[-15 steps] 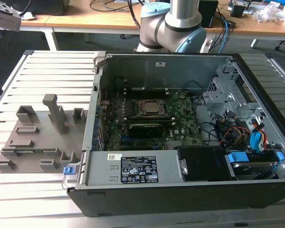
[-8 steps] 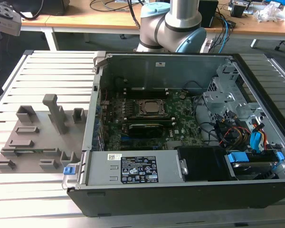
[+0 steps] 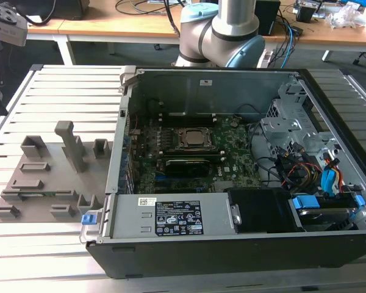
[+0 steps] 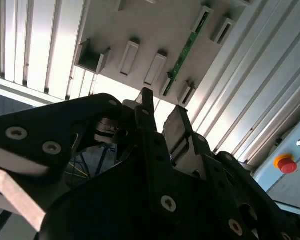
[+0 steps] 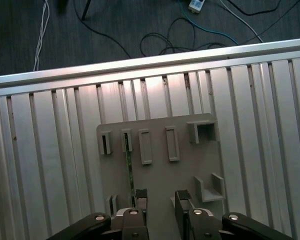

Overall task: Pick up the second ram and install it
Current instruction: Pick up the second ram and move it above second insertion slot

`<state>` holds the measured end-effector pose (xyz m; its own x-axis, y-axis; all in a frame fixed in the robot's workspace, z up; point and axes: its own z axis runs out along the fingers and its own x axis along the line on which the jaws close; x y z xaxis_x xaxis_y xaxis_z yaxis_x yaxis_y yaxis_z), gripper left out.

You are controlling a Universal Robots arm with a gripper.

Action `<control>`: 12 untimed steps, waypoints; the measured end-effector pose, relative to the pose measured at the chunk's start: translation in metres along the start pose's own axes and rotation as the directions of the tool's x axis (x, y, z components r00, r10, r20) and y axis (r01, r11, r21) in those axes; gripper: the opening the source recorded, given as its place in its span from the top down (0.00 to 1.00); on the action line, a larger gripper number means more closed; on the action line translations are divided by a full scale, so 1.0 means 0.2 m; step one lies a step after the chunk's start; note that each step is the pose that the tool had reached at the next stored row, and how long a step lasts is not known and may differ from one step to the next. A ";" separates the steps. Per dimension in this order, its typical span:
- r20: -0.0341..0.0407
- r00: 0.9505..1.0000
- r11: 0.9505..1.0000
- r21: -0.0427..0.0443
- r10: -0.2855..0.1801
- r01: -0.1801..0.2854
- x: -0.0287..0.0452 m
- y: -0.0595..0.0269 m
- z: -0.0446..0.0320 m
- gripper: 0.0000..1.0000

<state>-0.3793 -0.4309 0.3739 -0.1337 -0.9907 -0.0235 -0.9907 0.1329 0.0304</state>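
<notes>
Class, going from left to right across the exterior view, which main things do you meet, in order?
Tray → motherboard → drive cage.

I'm looking at the slatted table (image 3: 55,91), which is carrying two things. The holder tray (image 3: 43,183) is sitting at the exterior view's left, and the open computer case (image 3: 232,256) is lying just beside it at the right. The motherboard (image 3: 189,152) is lying flat inside the case, with the power supply (image 3: 177,217) along its near side. The arm's base (image 3: 222,30) is standing at the far side, behind the case. In the first wrist view the second ram (image 5: 130,170) is standing on edge in a tray slot, and the gripper (image 5: 160,197) is hanging above the tray.
</notes>
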 end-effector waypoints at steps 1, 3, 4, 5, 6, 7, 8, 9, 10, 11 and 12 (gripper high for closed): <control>0.000 1.000 1.000 0.000 0.000 0.000 0.000 -0.002 0.000 0.64; 0.000 1.000 1.000 -0.001 -0.004 0.004 -0.002 -0.013 0.001 0.64; 0.000 1.000 1.000 -0.001 -0.005 0.005 -0.002 -0.017 0.003 0.64; 0.000 1.000 1.000 -0.001 -0.006 0.006 -0.003 -0.021 0.005 0.64; -0.001 1.000 1.000 -0.001 -0.006 0.006 -0.003 -0.025 0.007 0.64; -0.001 1.000 1.000 -0.002 -0.007 0.007 -0.004 -0.034 0.014 0.64; -0.001 1.000 1.000 -0.002 -0.008 0.008 -0.005 -0.041 0.026 0.64; -0.001 1.000 1.000 -0.002 -0.009 0.009 -0.005 -0.043 0.037 0.64; -0.001 1.000 1.000 -0.002 -0.009 0.009 -0.004 -0.045 0.049 0.64; -0.001 1.000 1.000 -0.002 -0.010 0.010 -0.004 -0.046 0.059 0.64; -0.001 1.000 1.000 -0.002 -0.010 0.010 -0.004 -0.046 0.062 0.64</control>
<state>-0.3703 -0.4309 0.3612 -0.1241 -0.9920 -0.0230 -0.9919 0.1233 0.0320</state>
